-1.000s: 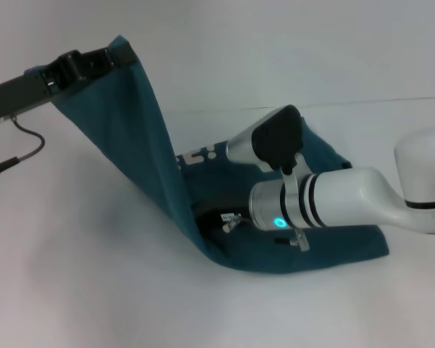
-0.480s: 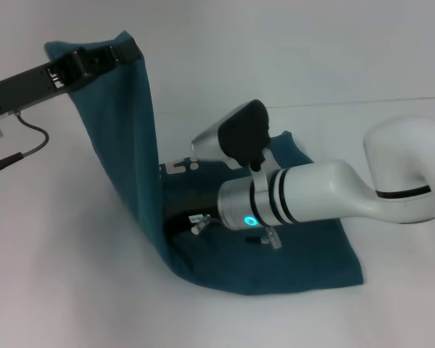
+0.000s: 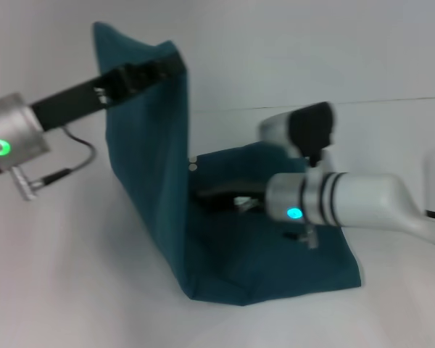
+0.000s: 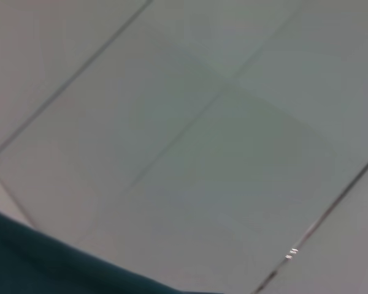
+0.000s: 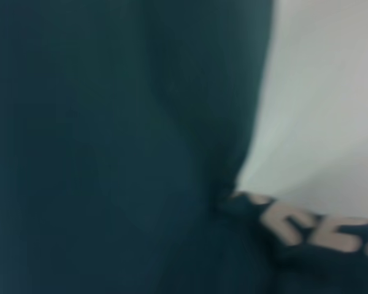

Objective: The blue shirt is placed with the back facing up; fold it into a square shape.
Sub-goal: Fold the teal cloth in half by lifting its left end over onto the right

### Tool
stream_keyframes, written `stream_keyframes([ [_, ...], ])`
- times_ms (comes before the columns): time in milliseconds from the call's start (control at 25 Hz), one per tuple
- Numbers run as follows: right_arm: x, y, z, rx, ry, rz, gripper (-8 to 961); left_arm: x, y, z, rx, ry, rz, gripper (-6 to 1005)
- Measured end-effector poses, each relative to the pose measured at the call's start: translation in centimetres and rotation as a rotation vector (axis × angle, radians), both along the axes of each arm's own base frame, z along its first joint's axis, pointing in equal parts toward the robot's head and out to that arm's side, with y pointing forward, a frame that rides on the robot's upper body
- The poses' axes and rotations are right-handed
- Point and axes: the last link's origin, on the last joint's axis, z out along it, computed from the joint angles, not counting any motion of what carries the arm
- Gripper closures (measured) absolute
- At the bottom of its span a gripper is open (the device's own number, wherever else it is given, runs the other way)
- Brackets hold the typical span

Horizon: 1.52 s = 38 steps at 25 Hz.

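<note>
While the left hand (image 3: 156, 71) lifts it, the blue shirt (image 3: 156, 188) hangs below.

Blue shirt (image 3: 152, 167) raised at left hand (image 3: 156, 71), lower part on table (image 3: 72, 290) under right hand (image 3: 225, 197).

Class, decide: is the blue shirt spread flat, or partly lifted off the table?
Partly lifted. The left gripper holds one edge of the blue shirt high, so it hangs like a wall; the rest lies on the table beneath the right gripper.

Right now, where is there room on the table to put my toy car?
Bare table lies on the left gripper's side of the blue shirt, and beyond the shirt. The middle is crowded: the lifted shirt stands there, with the right gripper reaching over its flat part.
</note>
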Motion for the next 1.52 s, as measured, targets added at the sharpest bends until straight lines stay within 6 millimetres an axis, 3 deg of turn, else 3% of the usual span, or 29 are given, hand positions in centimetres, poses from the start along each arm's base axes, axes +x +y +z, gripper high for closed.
stream_keyframes([
  [200,3.4,0.6,3.5,0.097,0.046,-0.060,954,2.0,-0.4,-3.0,-0.045,-0.045,-0.046,952],
  [280,4.9,0.5,5.3,0.128,0.075,-0.083,954,2.0,-0.4,-3.0,-0.045,-0.045,-0.046,949],
  [320,5.5,0.6,6.2,0.144,0.085,-0.090,954,2.9,-0.3,-5.6,-0.053,-0.073,-0.035,947],
  [600,9.5,-0.2,13.4,0.255,0.105,-0.125,953,4.8,-1.8,-13.0,-0.067,-0.063,0.023,936],
  [640,10.0,-0.3,14.3,0.269,0.095,-0.128,953,4.8,-1.8,-13.0,-0.067,-0.063,0.023,935],
  [680,10.3,-0.4,14.9,0.279,0.088,-0.131,953,5.3,-3.0,-15.2,-0.058,-0.041,0.046,933],
  [720,10.6,-0.4,15.4,0.286,0.081,-0.133,953,5.5,-3.3,-15.9,-0.051,-0.032,0.053,932],
  [880,11.1,-0.1,16.5,0.298,0.054,-0.130,952,6.0,-5.8,-18.7,-0.018,0.000,0.101,926],
  [1240,10.7,0.5,16.8,0.288,0.012,-0.105,951,7.1,-8.8,-19.8,-0.013,-0.002,-0.008,912],
  [1520,10.7,0.5,16.7,0.252,0.016,-0.140,951,7.2,-9.6,-19.4,-0.045,-0.044,-0.060,662],
])
